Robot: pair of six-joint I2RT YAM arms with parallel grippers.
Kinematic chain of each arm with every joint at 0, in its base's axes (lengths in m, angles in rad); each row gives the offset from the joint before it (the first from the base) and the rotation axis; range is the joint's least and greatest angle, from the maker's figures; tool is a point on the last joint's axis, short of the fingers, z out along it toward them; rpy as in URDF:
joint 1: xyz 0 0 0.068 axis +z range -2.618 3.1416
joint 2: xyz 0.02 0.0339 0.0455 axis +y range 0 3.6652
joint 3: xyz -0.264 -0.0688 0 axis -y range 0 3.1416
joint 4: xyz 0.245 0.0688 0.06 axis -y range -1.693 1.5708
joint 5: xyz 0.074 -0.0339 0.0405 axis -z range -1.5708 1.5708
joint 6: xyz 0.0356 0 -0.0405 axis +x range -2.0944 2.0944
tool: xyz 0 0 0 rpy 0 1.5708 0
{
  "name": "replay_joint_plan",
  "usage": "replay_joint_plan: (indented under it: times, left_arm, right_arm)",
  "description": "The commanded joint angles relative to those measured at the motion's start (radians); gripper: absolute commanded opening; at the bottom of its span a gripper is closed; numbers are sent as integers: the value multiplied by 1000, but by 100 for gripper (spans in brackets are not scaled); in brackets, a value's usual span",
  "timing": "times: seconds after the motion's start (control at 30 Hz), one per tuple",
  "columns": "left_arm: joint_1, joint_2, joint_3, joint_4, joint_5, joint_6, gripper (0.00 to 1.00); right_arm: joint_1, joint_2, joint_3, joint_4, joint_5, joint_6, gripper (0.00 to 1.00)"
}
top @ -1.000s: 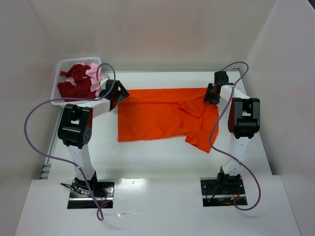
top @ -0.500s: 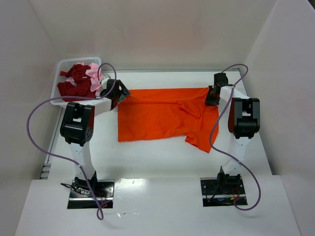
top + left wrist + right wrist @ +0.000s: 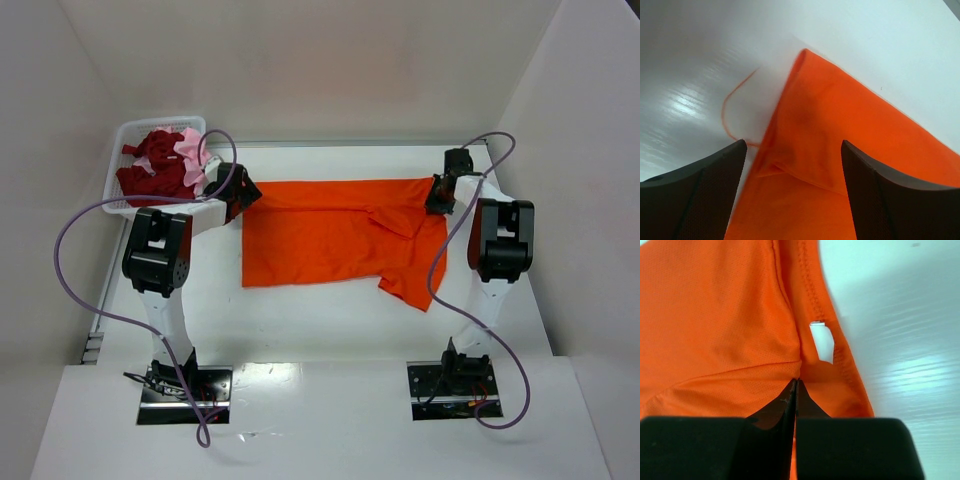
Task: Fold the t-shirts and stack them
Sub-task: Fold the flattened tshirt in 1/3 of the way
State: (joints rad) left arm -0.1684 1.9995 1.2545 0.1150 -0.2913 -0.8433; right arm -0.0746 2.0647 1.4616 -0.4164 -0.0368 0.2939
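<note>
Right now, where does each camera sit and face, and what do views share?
Top external: above and behind the arms, looking down on the table; both arms show.
Left wrist: from the left arm, down past the open left gripper at a corner of the orange t-shirt.
Right wrist: from the right arm, down past the right gripper, shut on that shirt by a white tag.
Shared: all three show the shirt.

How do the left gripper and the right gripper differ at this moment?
The left gripper stands open, straddling a corner of the orange t-shirt without holding it; the right gripper is shut, pinching the shirt's edge near a white tag. Both are at the same shirt's far edge.
</note>
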Motion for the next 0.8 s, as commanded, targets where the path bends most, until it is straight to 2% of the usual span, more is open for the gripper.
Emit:
replay_joint_plan:
  times: [0.0, 0.33, 0.47, 0.63, 0.77]
  left_arm:
    - [3, -38, -7, 6, -29, -10, 84]
    - [3, -38, 2, -21, -29, 30, 84]
    - [-6, -38, 23, -31, -2, 99, 78]
    - [-6, -38, 33, 8, 47, 142, 63]
    - [-6, -28, 43, 8, 87, 151, 62]
  right_arm:
    - [-48, -69, -17, 24, 25, -4, 2]
    - [-68, -78, -17, 24, -25, 5, 2]
    - [-68, -78, -17, 33, -46, 5, 4]
    - [-68, -69, -17, 33, -57, 5, 5]
    - [-68, -69, -7, 33, -57, 5, 5]
